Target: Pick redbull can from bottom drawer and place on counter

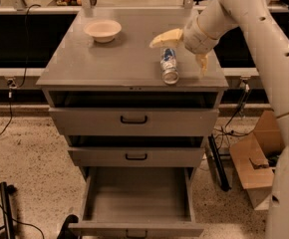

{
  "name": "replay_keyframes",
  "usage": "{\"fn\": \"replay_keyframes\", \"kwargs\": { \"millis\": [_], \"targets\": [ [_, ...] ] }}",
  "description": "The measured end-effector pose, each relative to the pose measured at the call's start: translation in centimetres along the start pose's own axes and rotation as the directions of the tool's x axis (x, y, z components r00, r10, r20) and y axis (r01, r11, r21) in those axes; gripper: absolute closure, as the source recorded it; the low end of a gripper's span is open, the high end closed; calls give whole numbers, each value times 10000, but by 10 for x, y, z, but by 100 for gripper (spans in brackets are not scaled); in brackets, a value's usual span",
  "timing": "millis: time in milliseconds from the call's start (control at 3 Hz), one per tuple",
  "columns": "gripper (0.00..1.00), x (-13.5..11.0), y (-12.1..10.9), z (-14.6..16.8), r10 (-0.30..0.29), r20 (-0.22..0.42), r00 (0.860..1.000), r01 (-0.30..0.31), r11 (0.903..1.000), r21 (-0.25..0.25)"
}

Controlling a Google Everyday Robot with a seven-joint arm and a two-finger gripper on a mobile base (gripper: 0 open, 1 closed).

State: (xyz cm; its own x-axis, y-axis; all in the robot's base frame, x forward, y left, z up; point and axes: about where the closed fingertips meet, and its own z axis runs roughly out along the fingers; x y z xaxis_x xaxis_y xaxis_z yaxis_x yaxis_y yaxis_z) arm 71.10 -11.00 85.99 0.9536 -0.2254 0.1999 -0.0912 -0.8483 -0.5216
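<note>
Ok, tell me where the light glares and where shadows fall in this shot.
Camera view: a glint on the near end of the redbull can, on the counter between the open fingers of the gripper near the right edge; dark shadow under the counter lip; the open bottom drawer is dim inside.

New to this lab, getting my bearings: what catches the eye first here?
A slim silver-and-blue metal can sits front right on the grey cabinet's counter, the robot's yellow-fingered claw open astride it. Below, the deep grey bottom drawer stands pulled out; a round cream bowl sits back left on the counter.
</note>
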Motion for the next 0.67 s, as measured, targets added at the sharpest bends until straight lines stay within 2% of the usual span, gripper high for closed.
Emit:
{"fn": "replay_keyframes", "kwargs": {
  "millis": [333, 667],
  "targets": [
    [0, 0, 7, -34, -6, -620, 9981, 52, 9973, 734],
    [0, 1, 16, -40, 125, -746, 9971, -65, 9969, 789]
  ]
}}
